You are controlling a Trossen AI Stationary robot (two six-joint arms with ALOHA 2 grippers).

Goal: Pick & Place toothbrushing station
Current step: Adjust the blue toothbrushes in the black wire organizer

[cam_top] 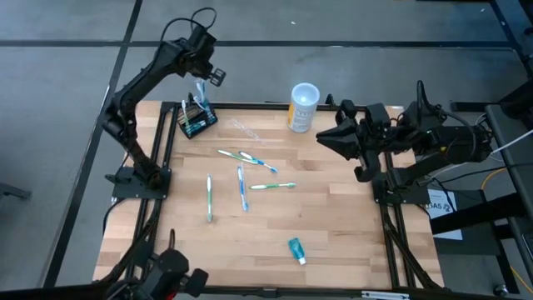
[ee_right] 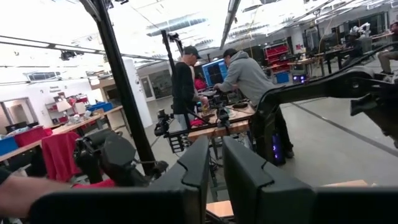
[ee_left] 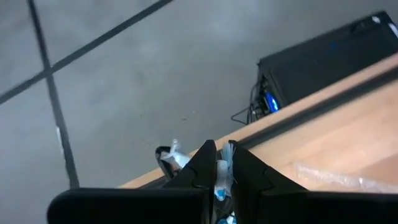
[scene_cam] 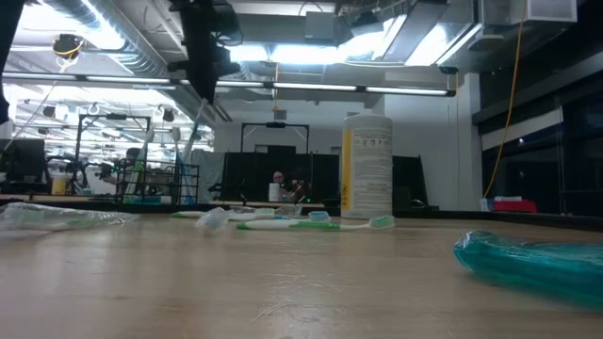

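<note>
Table (cam_top: 333, 225), wooden top, black frame.

Loose items on it:
- cup (cam_top: 303, 107), white and yellow, upright near the far edge, well apart from the station; in the low view it stands behind the brushes (scene_cam: 367, 165).
- clear wrapper (cam_top: 243, 128), between station and cup.
- five toothbrushes lying flat mid-table: two crossing (cam_top: 246, 157), one white-green (cam_top: 272, 186), one blue (cam_top: 242, 188), one green-white (cam_top: 209, 198).
- teal tube (cam_top: 296, 249), near the front edge, alone; large and blurred at the low view's right (scene_cam: 532, 261).
None of these lies between the left gripper and the station.

Station (cam_top: 196, 117): small black block at the table's far left corner, just inside the frame, with brushes standing in it.

Left gripper (cam_top: 204, 70): above the station, at the far left corner. Fingers (ee_left: 202, 165) pinched nearly together on a toothbrush (cam_top: 200, 90), white and blue, held upright; its lower end reaches down toward the station. Whether it sits in a slot cannot be told.

Right gripper (cam_top: 321, 137): waiting at the table's right side, near the cup, touching nothing. Its fingers (ee_right: 198, 163) stand a narrow gap apart with nothing between them.

Beyond the table, right wrist view: two people (ee_right: 211, 84) at a workbench.
</note>
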